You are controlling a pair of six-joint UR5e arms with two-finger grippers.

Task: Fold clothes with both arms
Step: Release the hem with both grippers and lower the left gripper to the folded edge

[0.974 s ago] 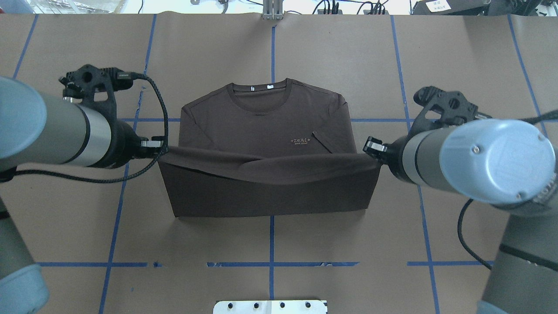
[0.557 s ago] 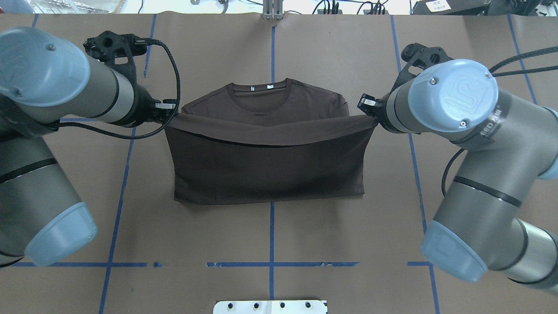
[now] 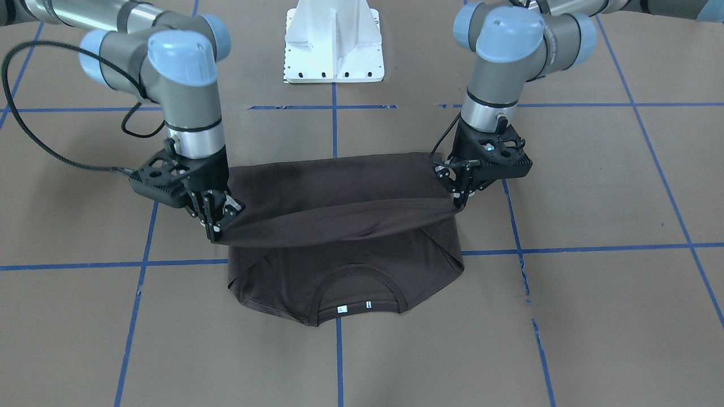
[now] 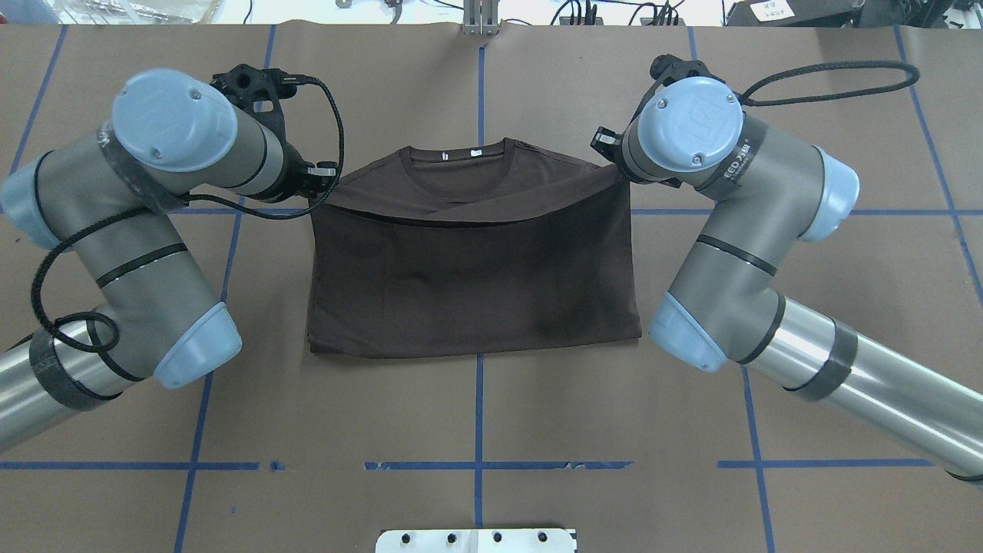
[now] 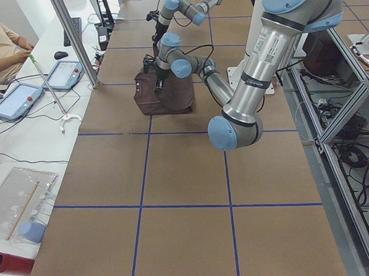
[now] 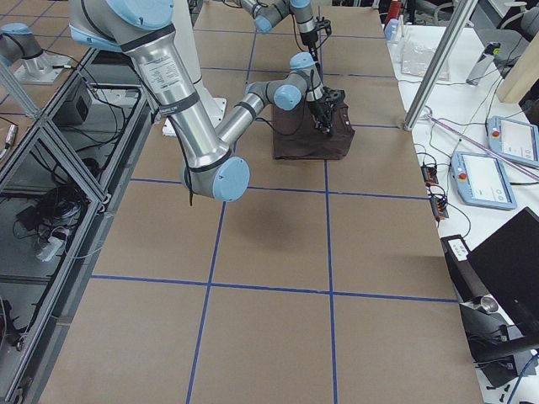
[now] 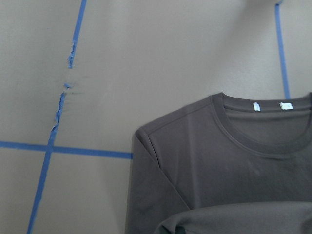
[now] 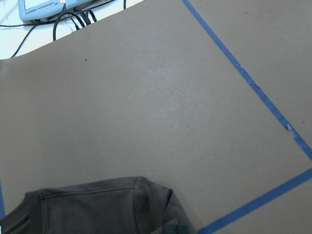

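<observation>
The dark brown T-shirt (image 4: 476, 269) lies on the brown table, collar (image 4: 459, 170) and white neck tags (image 4: 445, 156) at the far side. Its lower half is folded up over the chest, with the hem stretched taut a little above the shoulders. My left gripper (image 4: 322, 179) is shut on the hem's left corner, and in the front-facing view this left gripper (image 3: 459, 199) shows on the right. My right gripper (image 4: 610, 159) is shut on the other corner, with its fingers (image 3: 218, 229) pinching cloth. The left wrist view shows the collar and shoulder (image 7: 195, 161) below.
The white pedestal base (image 3: 334, 42) stands at the near edge behind the shirt. Blue tape lines (image 4: 478, 407) cross the table. A metal post (image 4: 480, 19) stands at the far edge. A seated person (image 5: 0, 42) and control tablets (image 5: 18, 100) are beyond it.
Both grippers carried the lifted hem farther from the robot toward the collar. The fold now covers the chest lettering, and the two arms have stretched further forward.
</observation>
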